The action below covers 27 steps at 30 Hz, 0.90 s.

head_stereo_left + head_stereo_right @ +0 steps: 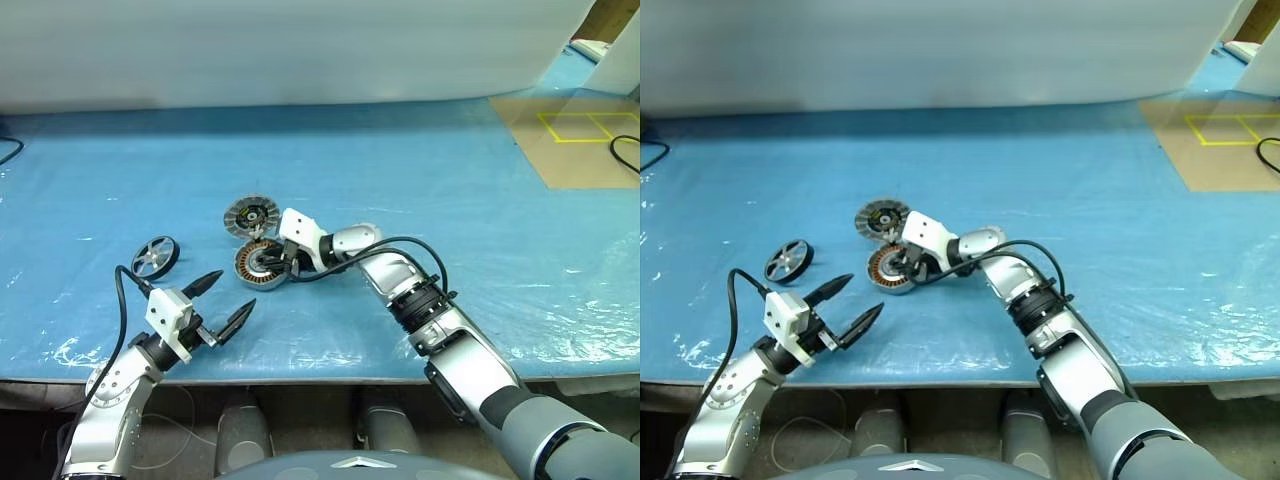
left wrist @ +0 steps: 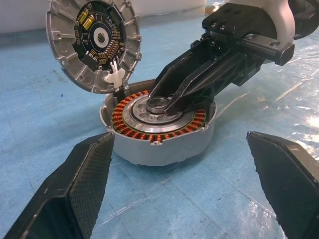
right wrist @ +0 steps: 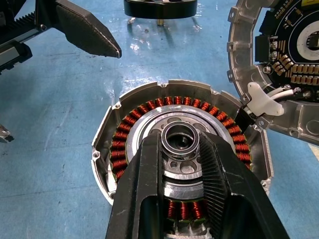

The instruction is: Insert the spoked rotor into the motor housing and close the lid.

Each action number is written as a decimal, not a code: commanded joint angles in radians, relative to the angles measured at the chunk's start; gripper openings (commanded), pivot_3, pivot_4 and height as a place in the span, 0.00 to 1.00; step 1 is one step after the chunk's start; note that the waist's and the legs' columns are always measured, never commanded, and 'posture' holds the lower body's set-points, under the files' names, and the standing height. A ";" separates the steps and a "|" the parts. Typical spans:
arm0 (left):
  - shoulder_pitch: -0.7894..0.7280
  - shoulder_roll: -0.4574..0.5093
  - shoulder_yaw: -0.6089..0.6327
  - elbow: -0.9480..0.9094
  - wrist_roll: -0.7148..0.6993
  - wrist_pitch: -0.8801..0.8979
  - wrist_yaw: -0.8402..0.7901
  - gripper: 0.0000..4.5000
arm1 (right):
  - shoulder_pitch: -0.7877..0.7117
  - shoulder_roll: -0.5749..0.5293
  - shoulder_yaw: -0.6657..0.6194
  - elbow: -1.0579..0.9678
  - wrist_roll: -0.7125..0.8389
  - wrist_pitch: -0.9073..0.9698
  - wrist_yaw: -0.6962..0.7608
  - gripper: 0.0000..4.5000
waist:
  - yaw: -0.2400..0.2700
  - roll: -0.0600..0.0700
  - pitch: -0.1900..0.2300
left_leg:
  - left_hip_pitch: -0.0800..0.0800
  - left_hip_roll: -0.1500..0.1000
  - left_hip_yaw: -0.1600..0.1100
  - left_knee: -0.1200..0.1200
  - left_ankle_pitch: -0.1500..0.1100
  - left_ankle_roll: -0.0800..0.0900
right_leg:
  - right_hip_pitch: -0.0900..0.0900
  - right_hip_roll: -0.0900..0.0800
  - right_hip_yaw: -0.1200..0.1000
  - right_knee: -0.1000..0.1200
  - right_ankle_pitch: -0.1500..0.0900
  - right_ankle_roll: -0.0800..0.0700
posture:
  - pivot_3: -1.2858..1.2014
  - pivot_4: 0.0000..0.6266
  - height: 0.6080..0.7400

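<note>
The motor housing (image 1: 258,268), a silver-grey puck with copper windings, sits on the blue sheet near the middle. My right gripper (image 3: 180,142) reaches in from the right and is shut on the raised hub ring at the housing's centre. The lid (image 2: 94,45) stands tilted against the housing's far rim, its circuit-board face showing, joined to the housing by white wires. The spoked rotor (image 1: 155,257) lies tilted to the left of the housing, untouched. My left gripper (image 1: 234,290) hovers open just in front of the housing, pointing at it, with nothing between its fingers.
A brown cardboard sheet (image 1: 580,140) with yellow tape squares lies at the far right, with a black cable (image 1: 625,155) on it. Another black cable (image 1: 8,150) shows at the far left. The table's front edge (image 1: 330,378) runs just behind my left gripper.
</note>
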 commanded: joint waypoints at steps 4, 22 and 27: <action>-0.002 0.001 0.001 -0.030 -0.008 -0.012 0.000 1.00 | -0.017 0.009 -0.010 -0.002 0.005 -0.020 -0.006 0.15 | 0.000 0.000 0.000 | 0.000 0.000 0.000 0.000 0.000 0.000 | 0.000 0.000 0.000 0.000 0.000 0.000 | 0.52 0.24 1.00; -0.003 0.001 -0.003 -0.028 -0.007 -0.010 -0.002 1.00 | -0.029 0.007 -0.018 0.029 -0.001 -0.047 -0.017 0.15 | 0.000 0.000 0.000 | 0.001 0.000 0.000 0.001 0.000 0.000 | 0.000 0.000 0.000 0.002 0.000 0.000 | 0.52 0.24 1.00; -0.004 0.002 -0.004 -0.026 -0.008 -0.010 -0.004 1.00 | -0.027 0.007 -0.018 0.032 -0.001 -0.049 -0.020 0.15 | 0.000 0.000 0.000 | 0.001 0.000 0.000 0.002 0.000 0.000 | 0.000 0.000 0.001 0.002 0.000 0.000 | 0.52 0.24 1.00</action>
